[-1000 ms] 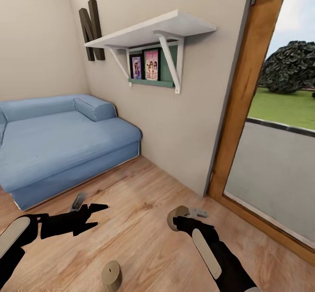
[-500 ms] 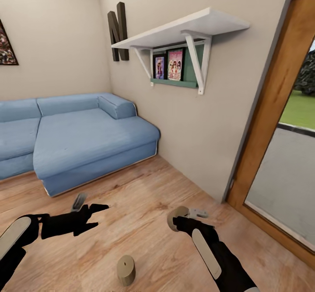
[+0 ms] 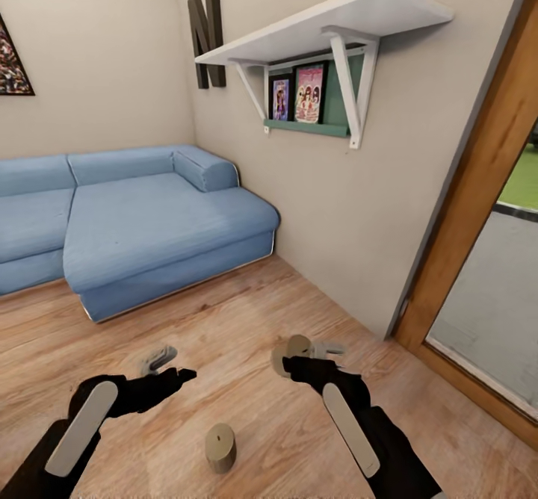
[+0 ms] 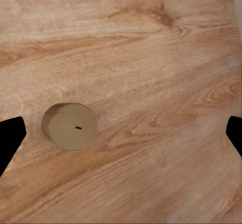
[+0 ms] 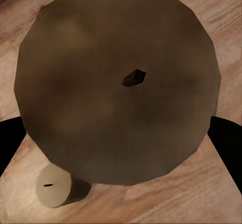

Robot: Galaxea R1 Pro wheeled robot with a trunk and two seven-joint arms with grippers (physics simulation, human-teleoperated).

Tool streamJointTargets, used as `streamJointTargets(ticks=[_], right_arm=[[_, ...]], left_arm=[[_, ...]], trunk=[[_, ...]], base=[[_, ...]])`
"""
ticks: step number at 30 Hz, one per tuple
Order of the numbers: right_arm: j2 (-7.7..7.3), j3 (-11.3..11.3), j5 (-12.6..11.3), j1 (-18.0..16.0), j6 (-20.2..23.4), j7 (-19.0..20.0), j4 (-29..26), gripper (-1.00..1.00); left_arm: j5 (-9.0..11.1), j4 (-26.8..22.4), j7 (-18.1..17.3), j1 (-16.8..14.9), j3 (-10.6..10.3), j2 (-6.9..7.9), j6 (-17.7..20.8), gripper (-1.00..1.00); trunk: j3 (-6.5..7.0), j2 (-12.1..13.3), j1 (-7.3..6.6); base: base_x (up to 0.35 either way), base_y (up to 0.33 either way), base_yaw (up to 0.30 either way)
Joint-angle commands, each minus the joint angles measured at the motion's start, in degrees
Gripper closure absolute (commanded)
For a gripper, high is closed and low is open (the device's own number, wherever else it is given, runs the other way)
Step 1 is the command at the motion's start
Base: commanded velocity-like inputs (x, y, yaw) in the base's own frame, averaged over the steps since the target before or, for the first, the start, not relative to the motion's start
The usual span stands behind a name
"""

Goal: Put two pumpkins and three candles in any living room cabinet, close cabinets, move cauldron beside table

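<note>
A short tan cylindrical candle [image 3: 220, 447] with a dark wick dot stands upright on the light wood-plank floor [image 3: 246, 320], nearest the robot and between its 2 black arms. In the left wrist view the same candle [image 4: 69, 126] sits on the planks between the widely spread fingers of the left hand [image 4: 121, 133], nearer 1 fingertip and untouched. In the head view the left hand [image 3: 168, 368] hangs well above the floor beyond that candle. The right hand [image 3: 299, 349] grips a second tan candle [image 3: 288, 353]; in the right wrist view its broad brown end face [image 5: 118, 83] sits clamped between the dark fingers, with the floor candle [image 5: 55, 186] small behind it. Farther off, a blue fabric corner sofa [image 3: 127, 222] stands against the beige wall. Above it hang a white bracket shelf [image 3: 329, 25], 2 framed pictures [image 3: 299, 95] and a dark letter N [image 3: 208, 32]. A wooden door frame [image 3: 478, 178] borders the far right.
</note>
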Motion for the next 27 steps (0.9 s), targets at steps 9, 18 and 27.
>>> streamJointTargets(ticks=[9, 18, 27], right_arm=[[0.07, 0.71, -0.91, 0.13, 5.16, -0.61, -6.42, 1.00], [0.06, 0.67, -1.02, 0.13, 5.24, -0.60, -6.19, 1.00], [-0.03, 0.67, -1.21, 0.13, 5.24, -0.60, -6.20, 1.00]], left_arm=[[-15.06, 2.44, 0.51, -0.15, -0.22, -8.76, -1.67, -1.00], [-17.92, 4.25, 0.60, -0.24, -0.52, -9.54, -3.73, -1.00], [-28.85, 5.27, 0.68, -0.23, -0.21, -13.97, -3.85, -1.00]], trunk=[[-2.06, -0.15, 0.22], [-4.06, -0.27, 0.45], [-6.05, -0.39, 0.68]], base=[[0.000, 0.000, 0.000], [0.000, 0.000, 0.000], [0.000, 0.000, 0.000]])
